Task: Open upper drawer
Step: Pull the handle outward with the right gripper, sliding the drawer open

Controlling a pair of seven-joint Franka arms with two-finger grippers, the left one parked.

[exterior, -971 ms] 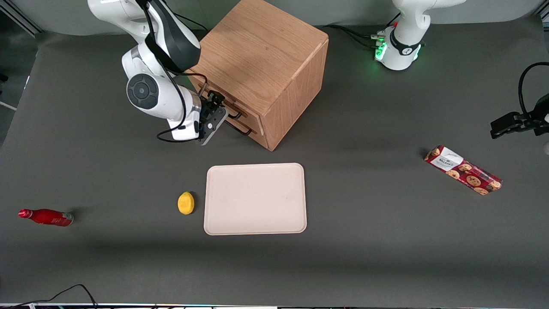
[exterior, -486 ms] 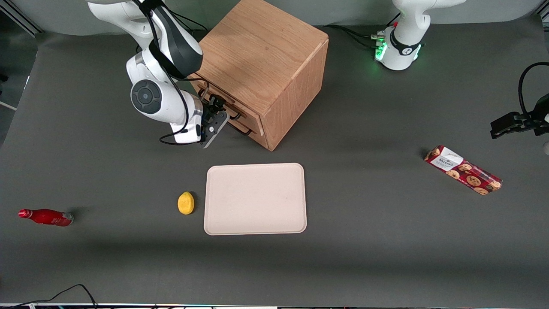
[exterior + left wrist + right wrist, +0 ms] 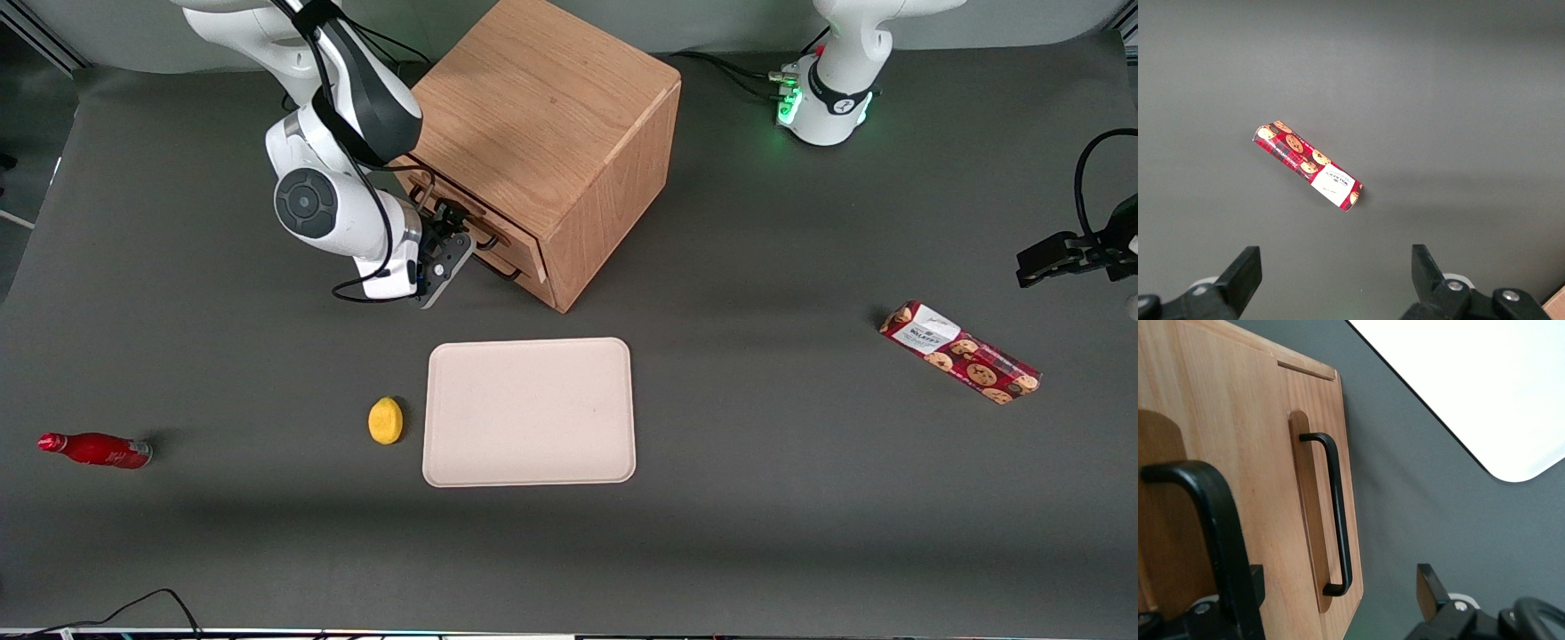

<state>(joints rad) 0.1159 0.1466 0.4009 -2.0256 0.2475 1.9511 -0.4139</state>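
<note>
The wooden cube cabinet [image 3: 542, 116] stands at the back of the table. Its upper drawer [image 3: 511, 233] is slightly open, sticking out past the lower drawer [image 3: 524, 271]. My right gripper [image 3: 455, 224] is open and empty, right at the upper drawer's front. In the right wrist view the drawer [image 3: 1238, 420] fronts fill the left half of the frame, and the upper drawer's thin black bar handle [image 3: 1211, 513] runs close past one finger [image 3: 1257, 587]. The lower drawer's handle [image 3: 1338, 500] lies between the spread fingers, farther off. I cannot tell whether the upper handle sits inside the gripper [image 3: 1341, 600].
A beige tray [image 3: 529, 411] lies nearer the front camera than the cabinet, with a yellow lemon [image 3: 385, 420] beside it. A red bottle [image 3: 93, 449] lies toward the working arm's end. A cookie box [image 3: 960, 351] lies toward the parked arm's end.
The right arm has moved down a little, with the gripper still at the upper drawer's front. The upper drawer has come out slightly.
</note>
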